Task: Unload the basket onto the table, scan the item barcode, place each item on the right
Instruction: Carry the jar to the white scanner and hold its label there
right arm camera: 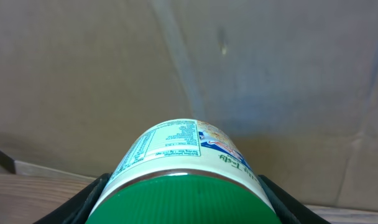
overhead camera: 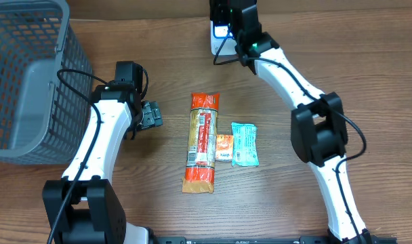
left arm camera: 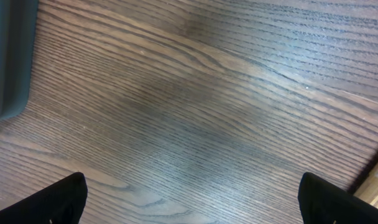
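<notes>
Right arm stretched out to the far edge of the table, near its middle, and the right gripper has the item: a round white container with a green lid. In the right wrist view the jaws are clamped on it, one dark finger on each side of the lid. The printed label faces up and away from the camera; there is small blue text in a panel, but it is too fine to read. From overhead only a sliver of white and blue shows under the wrist, so whether it touches the tabletop is hard to call.

Over to the left arm — the left gripper hangs over bare wood in the left half of the table, jaws spread wide apart and holding nothing. Its wrist camera shows both fingertips at the bottom corners with wood grain between them.

A grey mesh basket fills the table's far left corner, close beside the left arm.

In the middle of the table three other goods lie flat — a long orange package, a small orange packet just beside its right edge, and a pale blue packet touching that one. All three are well apart from both grippers.
</notes>
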Motion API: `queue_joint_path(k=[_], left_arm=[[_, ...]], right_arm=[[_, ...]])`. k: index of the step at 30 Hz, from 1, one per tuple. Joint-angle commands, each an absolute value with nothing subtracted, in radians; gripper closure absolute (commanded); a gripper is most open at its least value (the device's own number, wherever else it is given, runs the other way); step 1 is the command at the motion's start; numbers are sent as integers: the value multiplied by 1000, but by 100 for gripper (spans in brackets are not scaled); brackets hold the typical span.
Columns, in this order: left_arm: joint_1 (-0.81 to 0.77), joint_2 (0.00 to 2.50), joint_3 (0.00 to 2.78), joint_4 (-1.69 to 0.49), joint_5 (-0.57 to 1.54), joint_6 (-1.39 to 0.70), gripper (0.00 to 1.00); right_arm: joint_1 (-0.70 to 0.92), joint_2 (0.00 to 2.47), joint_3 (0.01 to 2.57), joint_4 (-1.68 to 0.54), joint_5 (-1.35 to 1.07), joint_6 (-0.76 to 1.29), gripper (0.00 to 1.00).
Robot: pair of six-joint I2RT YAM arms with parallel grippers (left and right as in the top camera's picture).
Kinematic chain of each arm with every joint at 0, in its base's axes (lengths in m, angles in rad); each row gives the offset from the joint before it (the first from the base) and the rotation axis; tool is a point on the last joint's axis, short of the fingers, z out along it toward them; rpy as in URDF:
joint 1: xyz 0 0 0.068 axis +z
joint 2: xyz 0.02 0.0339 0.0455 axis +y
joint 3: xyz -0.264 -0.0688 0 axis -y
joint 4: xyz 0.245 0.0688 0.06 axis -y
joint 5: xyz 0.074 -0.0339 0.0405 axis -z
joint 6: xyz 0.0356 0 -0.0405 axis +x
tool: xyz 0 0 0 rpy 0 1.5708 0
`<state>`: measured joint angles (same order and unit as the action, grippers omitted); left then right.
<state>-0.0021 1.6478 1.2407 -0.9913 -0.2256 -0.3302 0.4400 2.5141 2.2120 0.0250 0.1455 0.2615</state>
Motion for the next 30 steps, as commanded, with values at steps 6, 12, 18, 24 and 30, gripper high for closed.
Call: queue_joint_path(k=[6,12,18,24,30], left_arm=[[0,1636,1252,-990,-243,-318,0],[0,1636,1252,-990,-243,-318,0],[0,1636,1252,-990,-243,-318,0],[0,1636,1252,-990,-243,-318,0],[0,1636,1252,-990,-243,-318,0]], right_arm=[[442,2592,2239,171,165,269,62],[442,2610,2239,191,176,270,60],[439,2610,2239,204,224,269,58],[432,2611,2239,204,224,269,59],[431,2613,2239,204,224,269,60]])
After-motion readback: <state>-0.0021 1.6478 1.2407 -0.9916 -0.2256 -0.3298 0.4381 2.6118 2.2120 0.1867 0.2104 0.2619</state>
